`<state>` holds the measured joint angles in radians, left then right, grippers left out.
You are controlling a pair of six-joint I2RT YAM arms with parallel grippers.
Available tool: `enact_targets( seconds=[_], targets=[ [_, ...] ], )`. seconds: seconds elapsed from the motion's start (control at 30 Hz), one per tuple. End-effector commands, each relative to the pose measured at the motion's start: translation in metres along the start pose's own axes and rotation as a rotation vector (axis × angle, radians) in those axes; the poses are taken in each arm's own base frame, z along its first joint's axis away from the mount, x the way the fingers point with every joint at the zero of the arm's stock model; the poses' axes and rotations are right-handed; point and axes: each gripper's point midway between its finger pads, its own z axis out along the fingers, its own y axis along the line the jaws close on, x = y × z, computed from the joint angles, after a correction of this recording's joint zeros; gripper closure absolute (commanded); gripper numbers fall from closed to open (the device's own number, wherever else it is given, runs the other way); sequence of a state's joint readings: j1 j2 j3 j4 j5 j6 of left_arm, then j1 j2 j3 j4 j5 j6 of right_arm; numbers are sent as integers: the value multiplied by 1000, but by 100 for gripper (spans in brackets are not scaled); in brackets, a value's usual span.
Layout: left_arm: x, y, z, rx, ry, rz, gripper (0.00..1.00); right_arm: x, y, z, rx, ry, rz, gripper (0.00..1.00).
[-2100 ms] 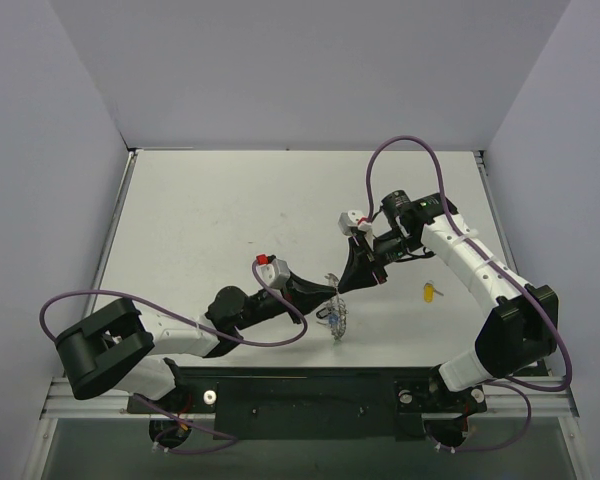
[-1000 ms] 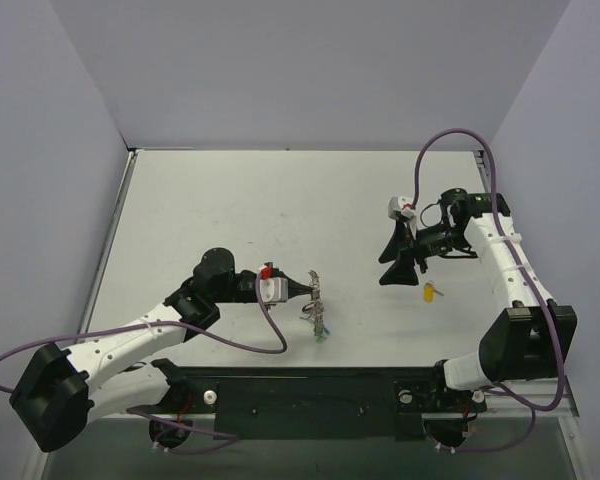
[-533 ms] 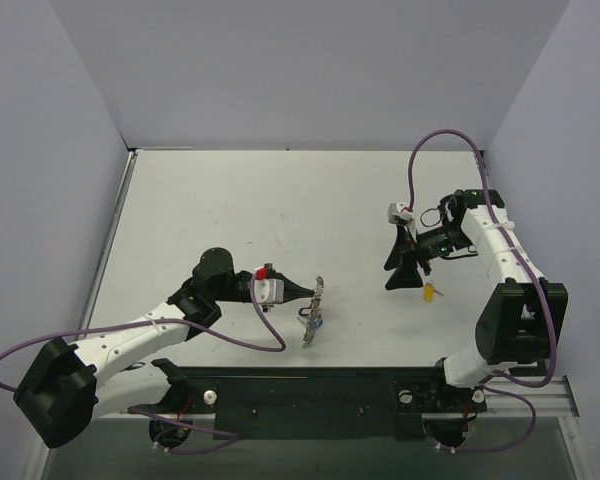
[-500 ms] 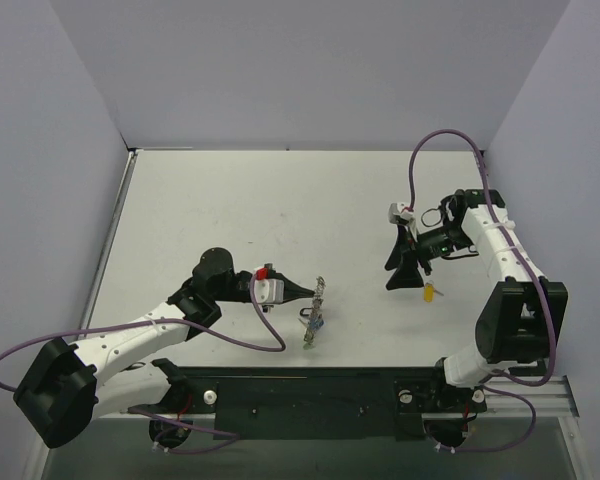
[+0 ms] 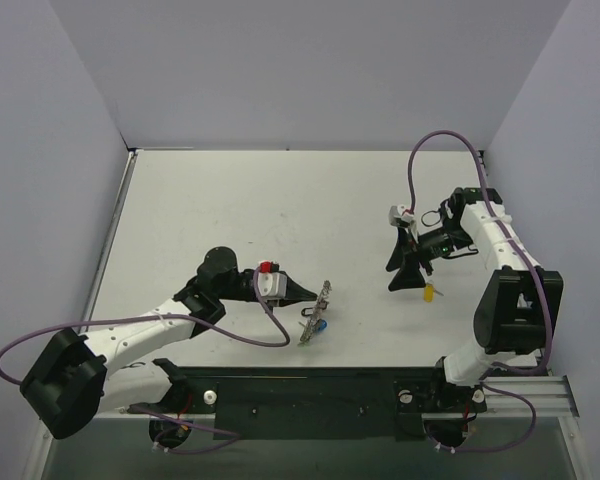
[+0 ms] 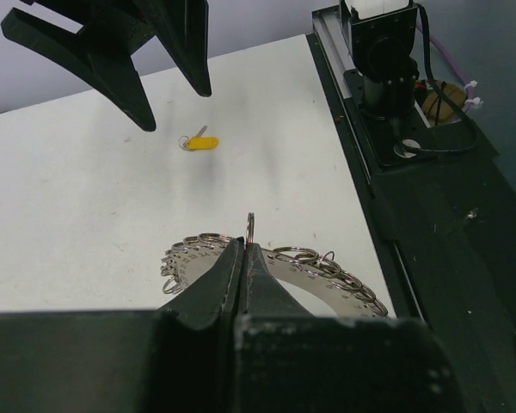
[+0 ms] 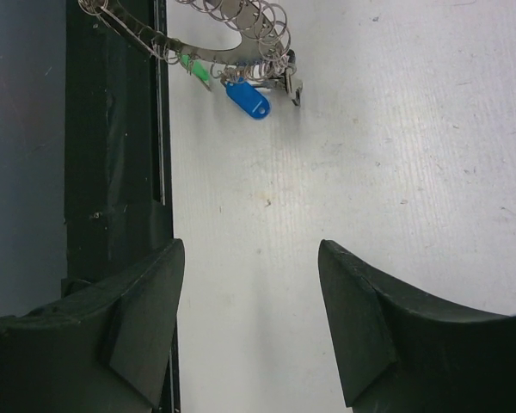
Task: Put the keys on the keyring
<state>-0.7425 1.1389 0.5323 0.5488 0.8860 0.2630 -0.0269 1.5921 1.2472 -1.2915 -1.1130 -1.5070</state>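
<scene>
My left gripper (image 5: 313, 294) is shut on the rim of the keyring (image 5: 318, 312), a silvery loop edged with small rings, seen edge-on near the table's front. In the left wrist view the fingertips (image 6: 243, 248) pinch the keyring (image 6: 327, 280) upright. A blue key (image 7: 248, 100) and a green key (image 7: 200, 73) hang from the keyring (image 7: 241, 17); the blue key (image 5: 322, 325) also shows from above. The yellow key (image 5: 430, 292) lies alone on the table, just right of my open, empty right gripper (image 5: 404, 270). The left wrist view shows the same yellow key (image 6: 202, 144).
The black base rail (image 5: 310, 385) runs along the near edge, close under the keyring, and shows as a dark rail (image 7: 112, 172) in the right wrist view. Purple cables loop over both arms. Grey walls close in the white table (image 5: 230, 210) on three sides.
Two seconds ago my right gripper was beside the keyring; it has since pulled away right to the yellow key. Over the last second the left gripper edged right with the ring, tilting it.
</scene>
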Motion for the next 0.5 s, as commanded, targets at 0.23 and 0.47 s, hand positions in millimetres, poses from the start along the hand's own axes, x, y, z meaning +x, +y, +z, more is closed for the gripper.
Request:
enact_targets(
  seconds=[0.23, 0.47],
  targets=[
    [-42, 22, 8, -29, -73, -219, 100, -6, -5, -24, 126, 60, 178, 46],
    [-65, 48, 3, -90, -99, -312, 100, 11, -48, -77, 694, 150, 407, 44]
  ],
)
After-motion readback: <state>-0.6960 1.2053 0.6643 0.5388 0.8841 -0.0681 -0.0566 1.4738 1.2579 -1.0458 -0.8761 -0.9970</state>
